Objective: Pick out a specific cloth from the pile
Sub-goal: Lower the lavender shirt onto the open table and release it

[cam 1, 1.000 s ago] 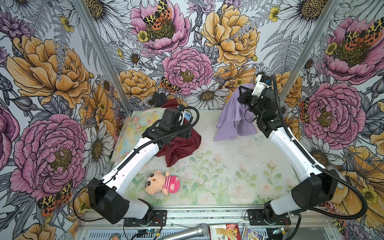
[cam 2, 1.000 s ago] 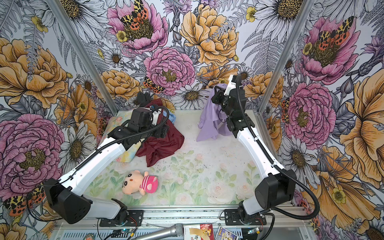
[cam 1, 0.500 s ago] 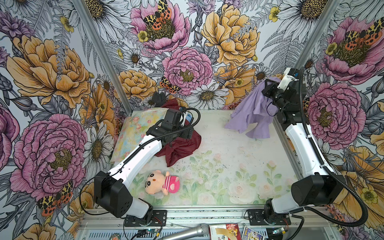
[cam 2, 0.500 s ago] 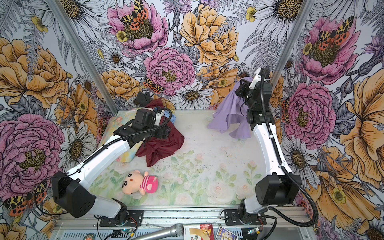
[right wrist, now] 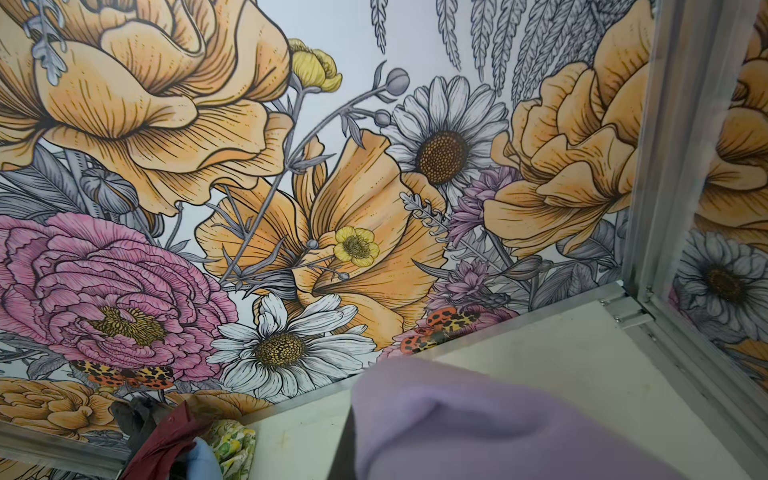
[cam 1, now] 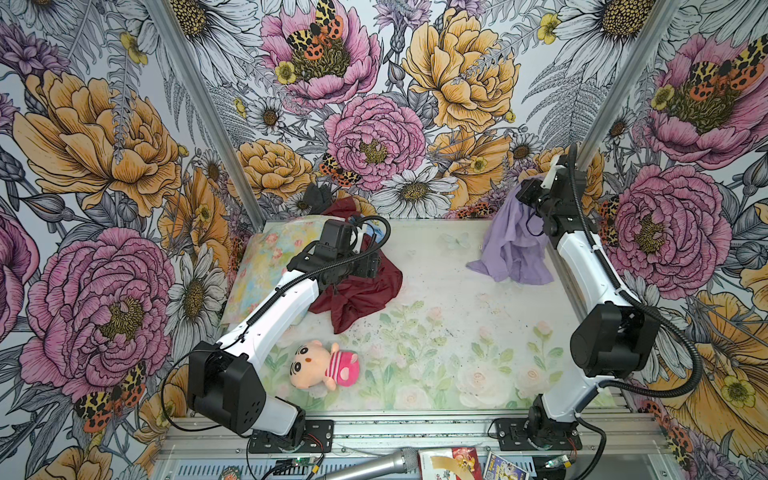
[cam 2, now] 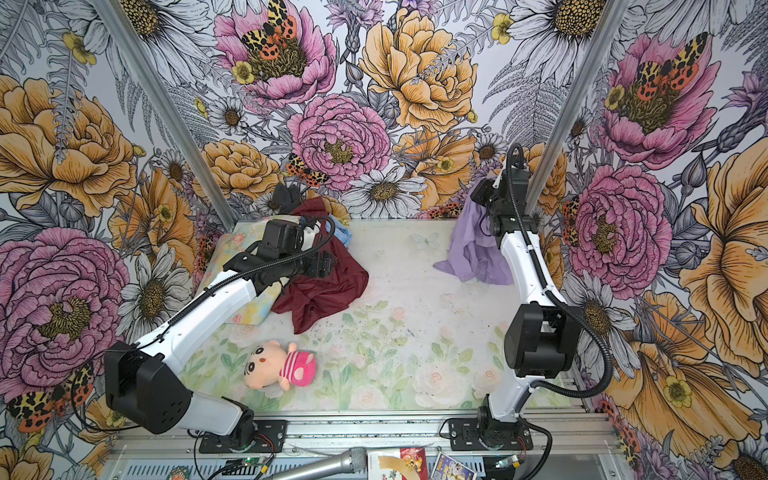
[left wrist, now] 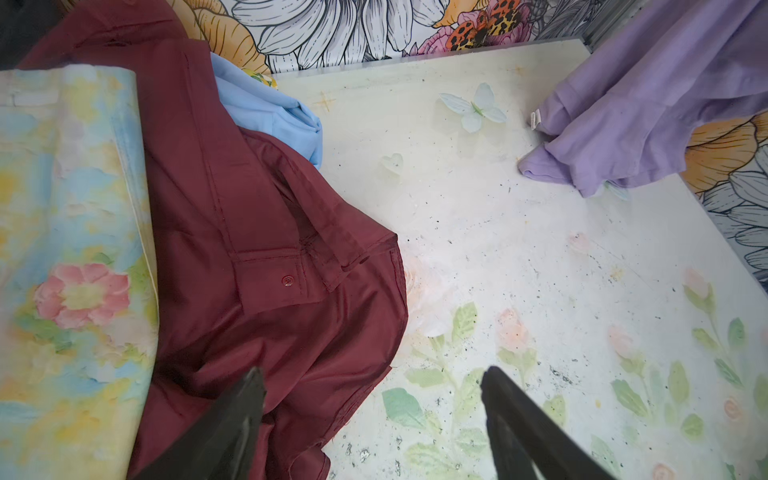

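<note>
The right gripper (cam 1: 524, 192) is clamped on the pale lavender soft fabric cloth (cam 1: 513, 249), hoisted at the far right corner, hem resting on the floral tabletop (cam 1: 436, 291), well apart from the pile of maroon, blue and floral fabrics (cam 1: 361, 286). The left gripper (left wrist: 372, 376) hovers agape, empty, over the maroon. Separation looks done; next, lower and let go.

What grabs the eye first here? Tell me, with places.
The lavender cloth hangs from the shut right gripper at the far right corner. At far left, the open left gripper hovers over the maroon cloth of the pile; a pink-striped doll lies near the front.
</note>
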Tool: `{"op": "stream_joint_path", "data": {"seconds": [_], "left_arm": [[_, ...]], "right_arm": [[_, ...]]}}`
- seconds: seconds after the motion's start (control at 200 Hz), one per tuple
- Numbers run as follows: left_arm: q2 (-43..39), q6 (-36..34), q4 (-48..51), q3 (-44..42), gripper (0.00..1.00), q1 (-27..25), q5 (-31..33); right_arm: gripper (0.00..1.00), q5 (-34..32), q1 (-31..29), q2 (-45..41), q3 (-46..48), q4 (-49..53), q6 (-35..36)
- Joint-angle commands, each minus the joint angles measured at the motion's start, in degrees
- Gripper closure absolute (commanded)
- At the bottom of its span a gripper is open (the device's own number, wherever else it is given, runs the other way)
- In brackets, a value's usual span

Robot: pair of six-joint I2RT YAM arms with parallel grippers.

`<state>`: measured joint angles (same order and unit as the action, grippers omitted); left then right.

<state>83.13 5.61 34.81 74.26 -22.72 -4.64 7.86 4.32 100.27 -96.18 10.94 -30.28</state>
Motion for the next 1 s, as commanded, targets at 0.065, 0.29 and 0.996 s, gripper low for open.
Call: {"op": "stream_joint_path", "data": {"seconds": [0.065,0.29,0.996], "left_arm": [[-2.52,0.20,-2.75,-1.61,0.16,0.85,-2.60],[-3.64,2.17,-5.09,-2.27,0.16,3.14,-10.09],[-5.61,5.59,-10.13,-5.24,0.17,5.50,-15.81]], "right_arm": [[1.00,-0.18,0.07,-0.89,-0.28,0.72,2.43],[1.00,-1.35,0.01,-6.12,9.50,3.51,5.33],[1.00,-5.64,-0.01,-1.44,17.95,11.83,9.92]]}}
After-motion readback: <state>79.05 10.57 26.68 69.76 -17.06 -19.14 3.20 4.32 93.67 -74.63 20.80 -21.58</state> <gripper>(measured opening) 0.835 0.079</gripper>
